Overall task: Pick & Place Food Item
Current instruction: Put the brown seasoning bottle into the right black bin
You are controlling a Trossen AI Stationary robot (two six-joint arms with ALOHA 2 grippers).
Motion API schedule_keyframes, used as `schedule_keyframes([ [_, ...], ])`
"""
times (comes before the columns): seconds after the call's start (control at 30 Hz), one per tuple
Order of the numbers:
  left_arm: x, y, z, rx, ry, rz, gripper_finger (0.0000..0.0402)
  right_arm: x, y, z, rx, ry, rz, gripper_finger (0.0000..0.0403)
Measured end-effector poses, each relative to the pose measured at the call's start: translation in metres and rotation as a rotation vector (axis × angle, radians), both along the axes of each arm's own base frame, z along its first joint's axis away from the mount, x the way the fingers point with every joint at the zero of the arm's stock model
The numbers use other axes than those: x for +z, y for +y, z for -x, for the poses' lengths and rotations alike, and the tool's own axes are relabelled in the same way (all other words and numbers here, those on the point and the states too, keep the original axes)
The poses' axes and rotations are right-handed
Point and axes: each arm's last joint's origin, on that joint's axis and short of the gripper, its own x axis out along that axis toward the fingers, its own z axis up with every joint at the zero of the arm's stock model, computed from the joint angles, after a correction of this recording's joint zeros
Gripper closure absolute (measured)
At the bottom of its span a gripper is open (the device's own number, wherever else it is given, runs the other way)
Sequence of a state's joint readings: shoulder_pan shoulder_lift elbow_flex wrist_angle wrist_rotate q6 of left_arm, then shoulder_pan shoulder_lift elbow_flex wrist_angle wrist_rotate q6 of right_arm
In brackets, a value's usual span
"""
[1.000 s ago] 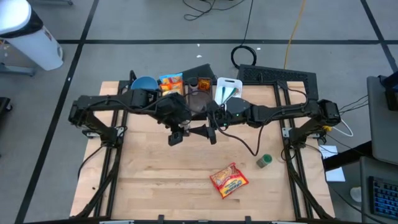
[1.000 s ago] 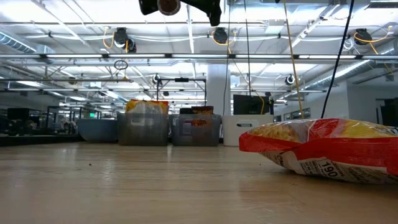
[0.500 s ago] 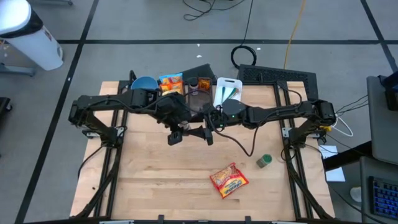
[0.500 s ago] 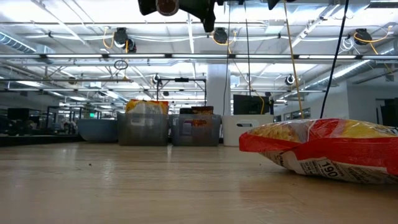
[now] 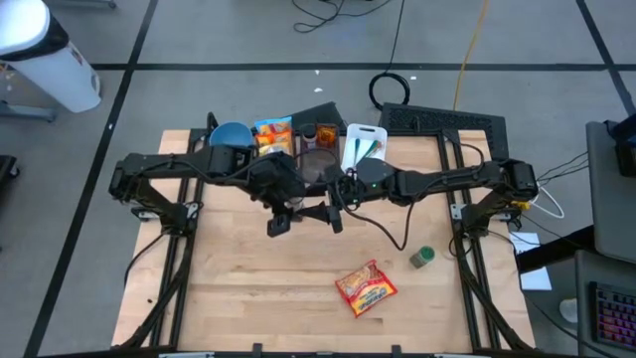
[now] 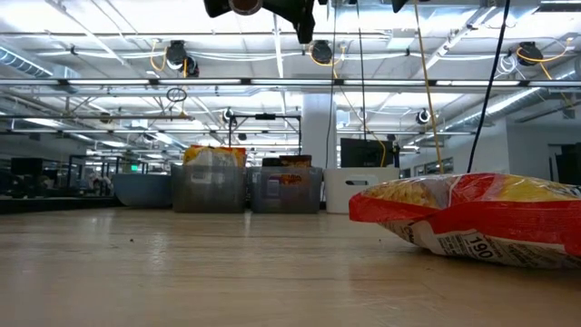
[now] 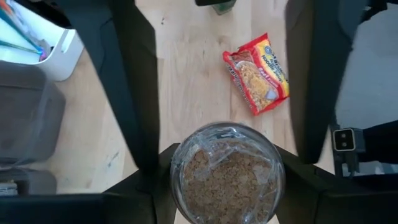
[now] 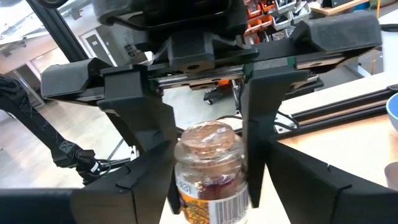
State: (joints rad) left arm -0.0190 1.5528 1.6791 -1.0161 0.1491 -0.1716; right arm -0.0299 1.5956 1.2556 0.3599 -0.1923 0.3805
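Hanging in mid-air above the middle of the bench (image 5: pixel 238 288), a glass jar (image 8: pixel 208 171) of brown granules, its mouth sealed with clear film, sits dead centre in the right wrist view and low centre in the left wrist view; the left tool (image 8: pixel 208 127) slants down from the left of the high view and is clamped on the jar near its neck, which appears to be what keeps it upright and off the wood; the right tool (image 5: pixel 316 211) comes in level from the right of the high view and is set around the jar's body, seemingly for a hand-over, though whether it is gripping or only bracketing the glass cannot be told; below, lower centre-right of the high view, a red noodle packet (image 5: pixel 366 289) lies flat and untouched; a small green-lidded pot (image 5: pixel 422 258) stands just to its upper right; a blue bowl (image 5: pixel 231 133) and white tray (image 5: pixel 362 142) line the bench's top edge, likely the destinations.
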Motion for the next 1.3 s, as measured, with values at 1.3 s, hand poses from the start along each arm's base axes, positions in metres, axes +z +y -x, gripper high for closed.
schedule_keyframes([
  [1.3,0.0011,0.0044,-0.0023,0.035,-0.014,0.054,0.0202,-0.0060,0.0039,0.0002,0.010,0.053,0.063,0.0197],
])
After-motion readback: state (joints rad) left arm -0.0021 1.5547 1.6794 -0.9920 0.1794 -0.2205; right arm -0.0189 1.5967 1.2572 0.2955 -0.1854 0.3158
